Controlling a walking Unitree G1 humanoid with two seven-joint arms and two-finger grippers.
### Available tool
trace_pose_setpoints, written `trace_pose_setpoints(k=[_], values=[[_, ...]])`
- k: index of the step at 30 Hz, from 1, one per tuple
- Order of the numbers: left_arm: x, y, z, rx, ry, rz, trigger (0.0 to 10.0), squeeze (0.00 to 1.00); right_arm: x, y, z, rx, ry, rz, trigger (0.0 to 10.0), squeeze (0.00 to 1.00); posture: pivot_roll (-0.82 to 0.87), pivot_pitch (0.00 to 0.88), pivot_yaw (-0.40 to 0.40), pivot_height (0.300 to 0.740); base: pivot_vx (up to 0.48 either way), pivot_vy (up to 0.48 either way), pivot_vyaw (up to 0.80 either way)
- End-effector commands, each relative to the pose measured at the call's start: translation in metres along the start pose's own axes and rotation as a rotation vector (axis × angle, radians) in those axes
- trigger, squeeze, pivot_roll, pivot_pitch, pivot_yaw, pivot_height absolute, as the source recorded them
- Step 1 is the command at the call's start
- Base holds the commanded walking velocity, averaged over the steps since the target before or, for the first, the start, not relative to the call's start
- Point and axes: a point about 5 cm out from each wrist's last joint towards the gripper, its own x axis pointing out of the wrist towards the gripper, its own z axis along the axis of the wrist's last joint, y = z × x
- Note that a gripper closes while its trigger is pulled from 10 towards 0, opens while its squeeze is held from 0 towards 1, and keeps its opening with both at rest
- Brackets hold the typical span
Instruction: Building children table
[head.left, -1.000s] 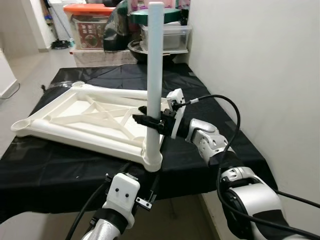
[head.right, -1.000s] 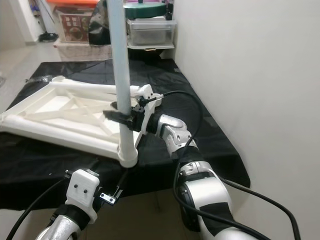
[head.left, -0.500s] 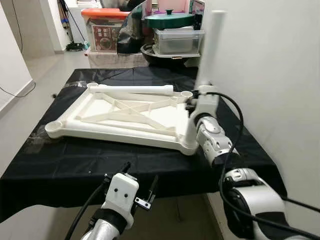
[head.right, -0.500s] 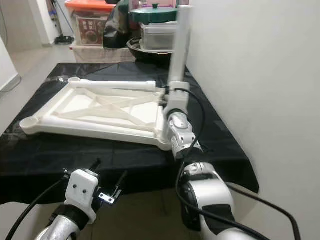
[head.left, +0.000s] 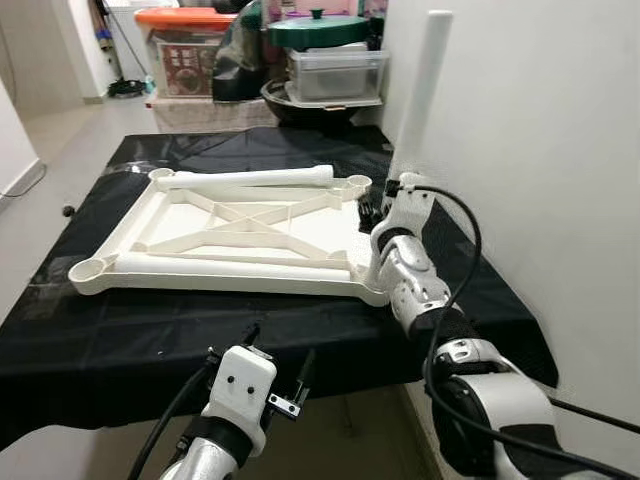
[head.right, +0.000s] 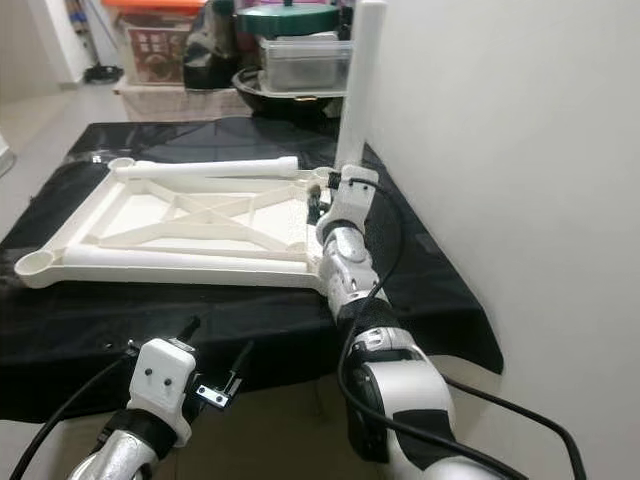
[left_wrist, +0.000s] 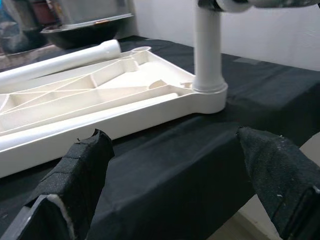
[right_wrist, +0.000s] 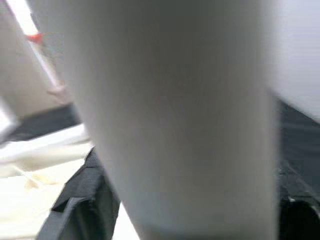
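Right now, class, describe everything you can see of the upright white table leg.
The table leg is a plain white tube, plastic by its look, with a flat closed top. It stands nearly upright, leaning slightly, its foot seated in the near right corner socket of the upturned tabletop frame. The right claw is open around it low down, beside the wall.

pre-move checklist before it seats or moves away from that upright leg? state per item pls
1. Upright leg in the near right corner socket of the tabletop frame: ok, its foot sits in the collar; how deep, cannot tell.
2. Leg vertical: not ok, it leans a little in both eye views.
3. Right gripper open around the leg: ok, it is at the lower shaft, with the leg between its fingers in the right wrist view.
4. Left gripper free: ok, open, low at the table's near edge, holding nothing.
5. Frame flat on the black cloth: ok.
6. Loose legs lying on the frame: cannot tell if they would roll.
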Motion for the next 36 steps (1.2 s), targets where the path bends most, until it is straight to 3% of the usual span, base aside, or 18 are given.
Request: trace_pose_setpoints(k=[1,2,3,5,12,14,21,22,23,26,28,29,30,31,33,34,35,36], values=[[0.000,-0.002,-0.005,-0.004,0.017,-0.010,10.0,0.00,0.001,0.015,0.000,0.053,0.029,0.186,10.0,0.00,0.03,0.015,-0.049,0.740,0.000,0.000,0.00],[0.000,-0.002,-0.005,-0.004,0.017,-0.011,10.0,0.00,-0.001,0.018,-0.003,0.073,0.072,0.313,10.0,0.00,0.03,0.015,-0.049,0.740,0.000,0.000,0.00],[0.000,-0.002,-0.005,-0.004,0.017,-0.011,10.0,0.00,-0.001,0.018,-0.003,0.073,0.072,0.313,10.0,0.00,0.03,0.015,-0.049,0.740,0.000,0.000,0.00],[0.000,-0.003,-0.005,-0.004,0.016,-0.012,10.0,0.00,-0.008,0.023,-0.006,0.077,0.130,0.553,10.0,0.00,0.03,0.015,-0.049,0.740,0.000,0.000,0.00],[-0.001,-0.003,-0.004,-0.001,0.015,-0.011,10.0,0.00,-0.022,0.024,-0.011,0.042,0.210,0.855,10.0,0.00,0.05,0.005,-0.046,0.740,0.000,0.000,0.00],[-0.001,-0.003,-0.005,-0.002,0.017,-0.010,10.0,0.00,-0.034,0.026,-0.012,0.031,0.251,1.071,10.0,0.00,0.04,0.001,-0.049,0.740,0.000,0.000,0.00],[-0.002,-0.006,-0.006,-0.007,0.021,-0.016,10.0,0.00,-0.040,0.032,-0.007,0.073,0.259,1.239,10.0,0.00,0.04,0.000,-0.051,0.740,0.000,0.000,0.00],[-0.002,-0.006,-0.006,-0.007,0.021,-0.016,10.0,0.00,-0.040,0.033,-0.007,0.078,0.262,1.246,0.4,0.00,0.04,0.000,-0.052,0.740,0.000,0.000,0.00],[-0.002,-0.006,-0.006,-0.006,0.021,-0.016,10.0,0.00,-0.040,0.034,-0.007,0.088,0.272,1.260,0.0,0.00,0.04,0.000,-0.052,0.740,0.000,0.000,0.00],[-0.002,-0.006,-0.006,-0.006,0.021,-0.015,10.0,0.00,-0.038,0.035,-0.007,0.072,0.271,1.236,0.0,0.00,0.04,0.000,-0.052,0.740,0.000,0.000,0.00],[-0.002,-0.006,-0.006,-0.007,0.021,-0.013,10.0,0.00,-0.026,0.032,-0.016,-0.079,0.271,0.997,0.0,0.00,0.04,0.000,-0.052,0.740,0.000,0.000,0.00],[-0.002,-0.006,-0.006,-0.007,0.021,-0.013,10.0,0.00,-0.026,0.032,-0.016,-0.079,0.271,0.997,0.0,0.00,0.04,0.000,-0.052,0.740,0.000,0.000,0.00],[-0.002,-0.006,-0.006,-0.007,0.021,-0.013,10.0,0.00,-0.018,0.026,-0.018,-0.137,0.262,0.836,0.0,0.00,0.04,0.000,-0.052,0.740,0.000,0.000,0.00],[-0.002,-0.006,-0.006,-0.007,0.021,-0.013,10.0,0.00,-0.018,0.026,-0.018,-0.137,0.262,0.836,0.0,0.00,0.04,0.000,-0.052,0.740,0.000,0.000,0.00],[-0.002,-0.006,-0.006,-0.007,0.021,-0.012,10.0,0.00,-0.008,0.010,-0.016,-0.179,0.245,0.542,0.0,0.00,0.04,0.000,-0.054,0.740,0.000,0.000,0.00],[-0.002,-0.006,-0.006,-0.007,0.021,-0.012,10.0,0.00,-0.008,0.010,-0.016,-0.179,0.245,0.542,0.0,0.00,0.04,0.000,-0.054,0.740,0.000,0.000,0.00],[-0.002,-0.005,-0.006,-0.007,0.021,-0.011,10.0,0.00,-0.001,-0.014,-0.009,-0.223,0.213,0.198,0.0,0.00,0.04,0.000,-0.053,0.740,0.000,0.000,0.00],[-0.002,-0.005,-0.006,-0.007,0.021,-0.011,10.0,0.00,-0.001,-0.014,-0.009,-0.223,0.213,0.198,0.0,0.00,0.04,0.000,-0.053,0.740,0.000,0.000,0.00]])
